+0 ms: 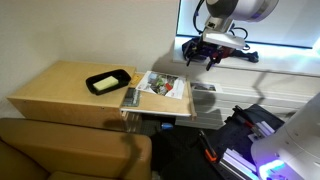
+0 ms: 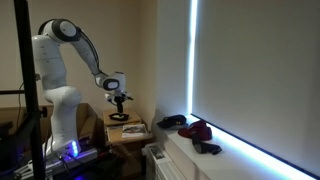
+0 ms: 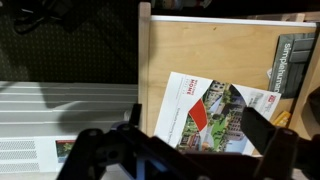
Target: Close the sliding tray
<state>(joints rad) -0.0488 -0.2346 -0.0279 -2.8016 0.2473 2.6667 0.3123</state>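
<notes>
While the hand (image 1: 202, 55) hangs in the air with its fingers (image 3: 100, 155) spread wide, the sliding tray (image 1: 150, 105) lies below it, drawn out from the side of the bench (image 1: 55, 92). In an exterior view the hand sits above the tray and just past its outer edge, apart from the wood. A colourful printed sheet (image 1: 162, 86) lies on the tray, and in the wrist view it shows between the two dark fingers. A black dish (image 1: 108, 81) with yellow contents rests on the bench, near the tray.
</notes>
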